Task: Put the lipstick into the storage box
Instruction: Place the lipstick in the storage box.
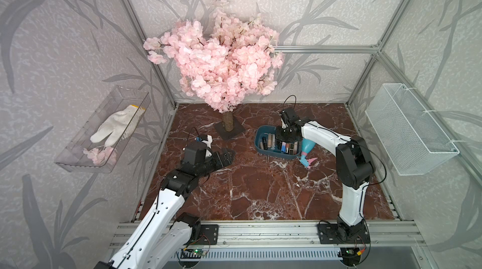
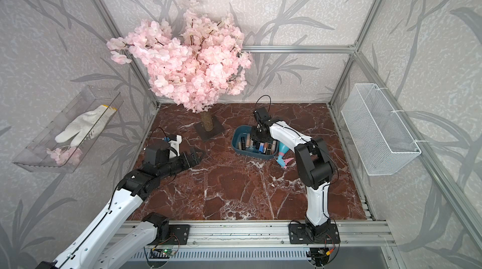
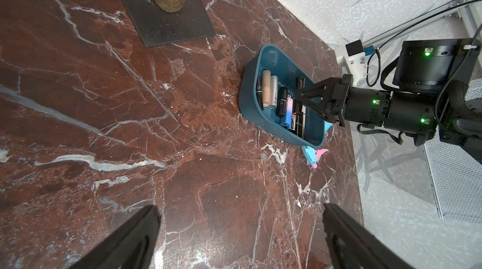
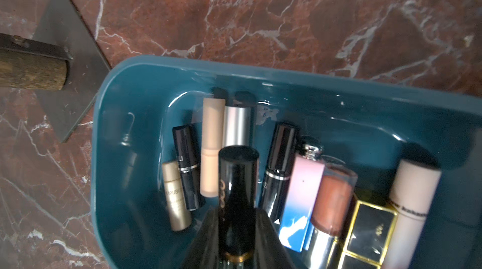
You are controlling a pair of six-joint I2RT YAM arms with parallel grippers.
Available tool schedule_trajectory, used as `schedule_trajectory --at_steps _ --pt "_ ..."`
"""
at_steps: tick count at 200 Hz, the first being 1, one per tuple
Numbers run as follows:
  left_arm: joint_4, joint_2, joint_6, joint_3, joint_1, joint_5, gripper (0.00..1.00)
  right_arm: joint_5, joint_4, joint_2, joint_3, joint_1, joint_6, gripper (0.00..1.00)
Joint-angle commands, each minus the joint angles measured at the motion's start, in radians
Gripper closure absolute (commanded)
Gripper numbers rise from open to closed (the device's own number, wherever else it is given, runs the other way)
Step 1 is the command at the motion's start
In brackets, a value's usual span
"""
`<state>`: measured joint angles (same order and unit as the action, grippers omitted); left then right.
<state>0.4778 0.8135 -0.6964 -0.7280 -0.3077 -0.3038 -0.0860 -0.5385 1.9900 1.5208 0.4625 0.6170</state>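
Note:
The teal storage box lies on the marble table at the right back, with several cosmetic tubes lying in it. My right gripper hangs over the box's inside, shut on a black lipstick with a gold band. The tube points down toward the box floor, above the other tubes. My left gripper stands open over bare marble at the left, well away from the box, with nothing between its fingers.
A pink blossom tree on a dark base plate stands left of the box. A teal spray bottle with a pink-blue spray head lies by the box's right end. On the side walls hang a clear tray with a glove and a white mesh basket.

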Motion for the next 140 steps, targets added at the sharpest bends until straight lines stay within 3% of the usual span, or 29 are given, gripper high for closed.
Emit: schedule_trajectory --at_steps 1,140 --pt "-0.013 -0.007 0.031 0.014 -0.002 -0.007 0.00 0.053 -0.033 0.022 0.034 -0.005 -0.003 0.82" --pt "0.004 0.015 0.075 0.001 -0.003 0.012 0.00 0.029 -0.032 0.093 0.063 -0.003 0.015 0.82"
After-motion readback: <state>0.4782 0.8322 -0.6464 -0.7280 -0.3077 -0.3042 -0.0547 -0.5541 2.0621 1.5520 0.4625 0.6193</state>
